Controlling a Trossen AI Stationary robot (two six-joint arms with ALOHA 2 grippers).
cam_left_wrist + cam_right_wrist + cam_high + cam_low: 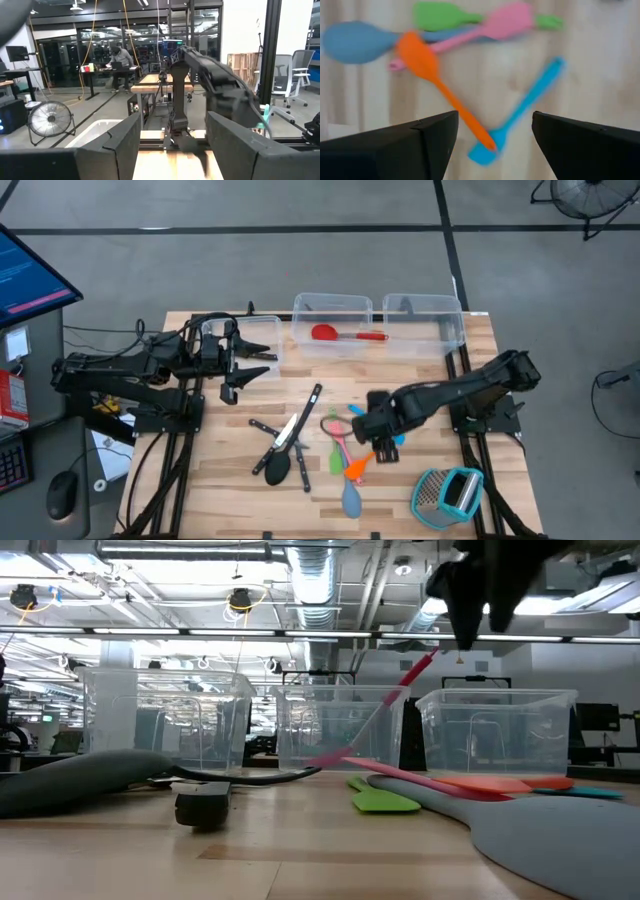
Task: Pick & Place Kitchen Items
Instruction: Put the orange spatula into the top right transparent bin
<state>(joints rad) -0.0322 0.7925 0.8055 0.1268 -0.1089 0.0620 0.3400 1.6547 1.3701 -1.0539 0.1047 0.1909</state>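
Wooden bench (400,490) in an open workshop, three clear bins (423,320) along its far edge, red spoon (335,334) already lying in the middle one; knives (292,430) and black spoon (277,470) well off to the side of the right tool (381,442). Right tool poised above the spatula cluster, jaws wide and empty, orange spatula (437,85) and blue spatula (520,112) crossing directly beneath; left tool (258,360) parked spread and empty near the left bin. Apparently mid-approach for the next pick: needs a straight descent, jaws straddling one handle clear of the crossing, then a close.
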